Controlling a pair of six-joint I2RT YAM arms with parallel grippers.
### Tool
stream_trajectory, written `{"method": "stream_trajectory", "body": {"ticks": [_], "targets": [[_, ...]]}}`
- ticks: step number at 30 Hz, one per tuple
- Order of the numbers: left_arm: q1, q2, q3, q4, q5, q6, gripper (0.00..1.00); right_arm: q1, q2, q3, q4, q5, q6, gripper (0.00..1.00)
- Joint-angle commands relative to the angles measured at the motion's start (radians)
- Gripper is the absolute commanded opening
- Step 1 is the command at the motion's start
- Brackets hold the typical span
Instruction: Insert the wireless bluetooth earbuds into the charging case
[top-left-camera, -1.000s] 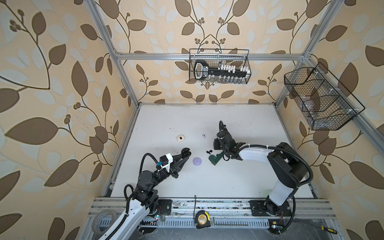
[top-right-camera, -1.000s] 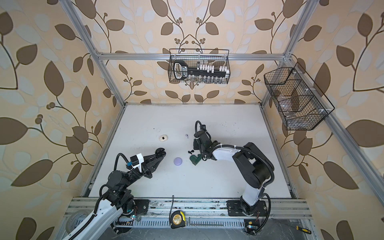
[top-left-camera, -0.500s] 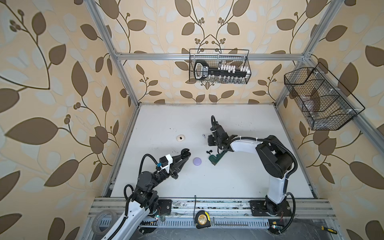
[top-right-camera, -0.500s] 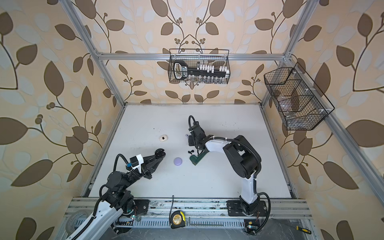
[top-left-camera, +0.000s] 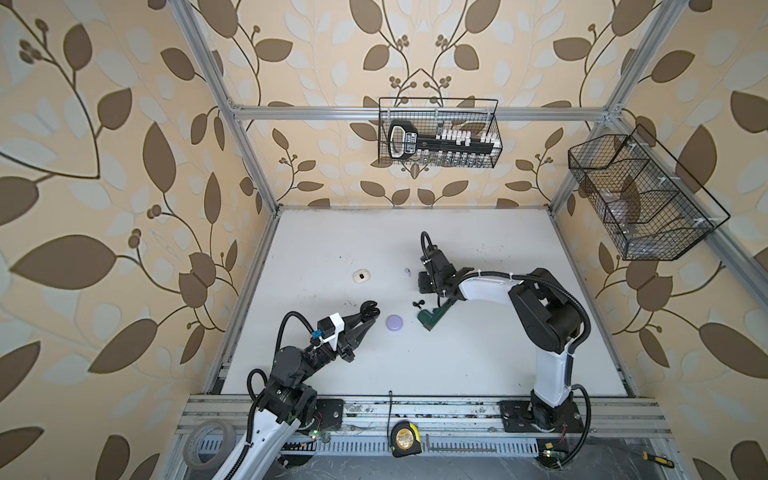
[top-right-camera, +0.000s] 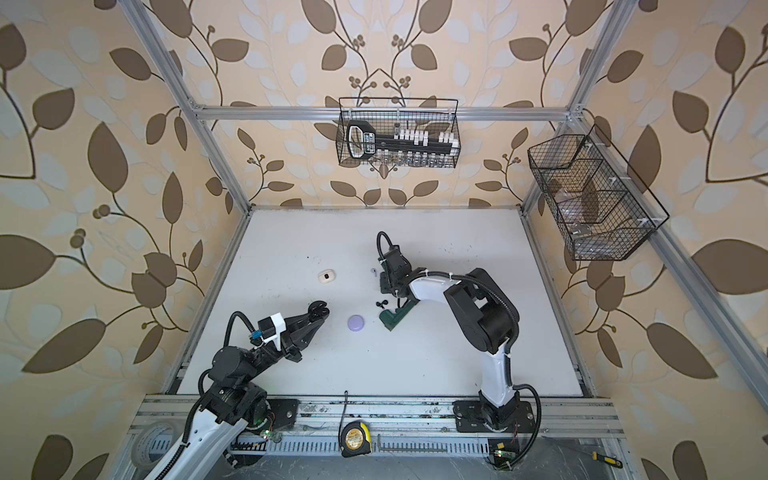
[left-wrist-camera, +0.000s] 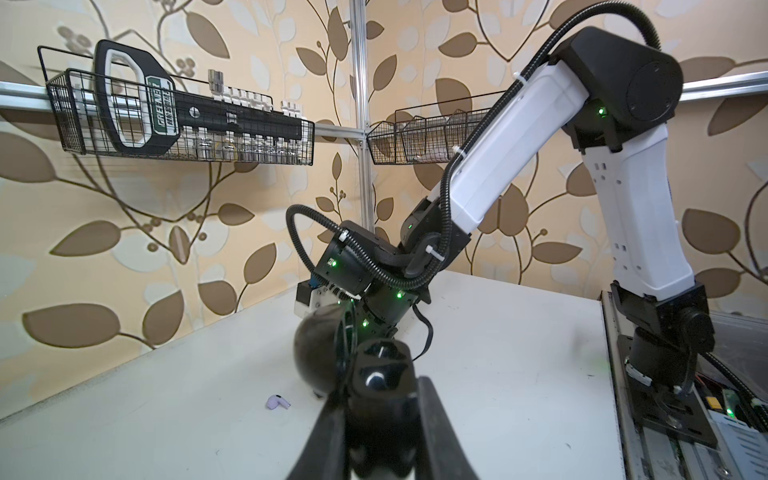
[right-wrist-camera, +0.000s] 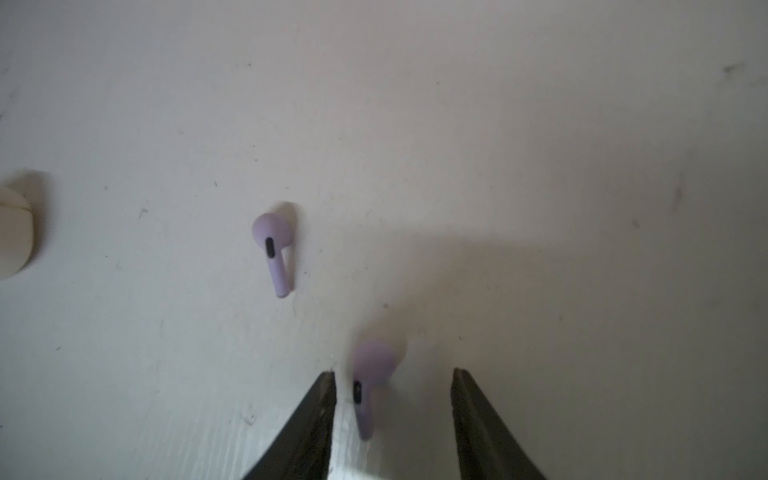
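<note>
A: The right hand?
B: Jaws apart; a blurred lilac earbud between them; the second lilac earbud lies on the worktop near frame centre.
A: And the left hand?
B: Clamped on a black case, lower left of centre.

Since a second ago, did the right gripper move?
Yes. In a top view the right gripper has slid left, closer to the lilac earbud, which stayed put.

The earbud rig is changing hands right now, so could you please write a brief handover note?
Left gripper: shut on glossy black round case.
Right gripper: open; pale lilac plastic earbud between its jaws, second lilac earbud on the white table.
Round lilac case (closed), small white case, two black earbuds: on table.
Done: no earbud visibly seated. To do: seat them.
</note>
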Motion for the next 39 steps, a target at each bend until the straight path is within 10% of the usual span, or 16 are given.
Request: {"method": "stream_trajectory", "body": {"ticks": [1, 19, 39], "targets": [[-0.014, 0.004, 0.052, 0.009, -0.005, 0.021, 0.00, 0.050, -0.122, -0.059, -0.088, 0.067, 0.023, 0.50], [-0.013, -0.017, 0.057, -0.025, 0.002, 0.016, 0.00, 0.254, -0.096, -0.101, -0.305, 0.131, 0.050, 0.52], [-0.014, -0.019, 0.058, -0.026, 0.005, 0.016, 0.00, 0.218, -0.297, -0.171, -0.400, 0.093, 0.013, 0.47]]}}
